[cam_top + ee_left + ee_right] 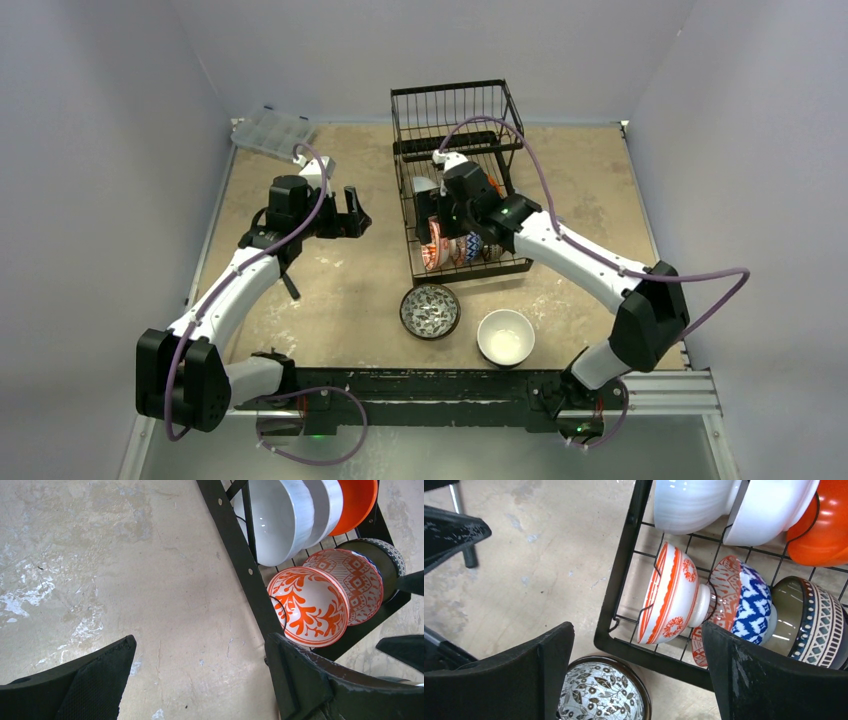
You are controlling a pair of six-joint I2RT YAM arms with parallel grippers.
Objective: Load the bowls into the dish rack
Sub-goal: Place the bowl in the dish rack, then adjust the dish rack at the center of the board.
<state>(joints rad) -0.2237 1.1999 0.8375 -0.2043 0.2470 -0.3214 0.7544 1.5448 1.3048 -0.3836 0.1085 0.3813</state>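
1. Right wrist view puts the nearest work right under us: the right gripper point(638, 630) hangs with its fingers wide apart and nothing between them, over the near corner of the dish rack point(624, 570), and the leaf-patterned bowl point(601, 696) sits upright on the table just outside that corner
2. We judge that bowl to be next. We would lower one finger inside the rim and one outside, pinch the wall firmly because the glaze looks slick, lift clear of the rack's frame, then tip the bowl on edge before seating it between the wires
3. Beside it, towards the right arm's base, the plain white bowl point(505, 337) also sits upright on the table point(330, 300)
4. Our left gripper point(350, 212) is spread and empty too, hovering over the table left of the rack, well apart from both loose bowls
5. Inside the rack the bowls stand on edge in rows: an orange-striped footed bowl point(671, 597) nearest, then a blue-and-white bowl point(754, 602) and a dark banded bowl point(819, 625); beyond them are white bowls point(689, 502) and an orange bowl point(819, 525)
6. We see glossy round ceramic, thin rigid black wire and a matte, mottled tan tabletop; farthest off, a clear plastic box point(272, 131) lies at the far left corner
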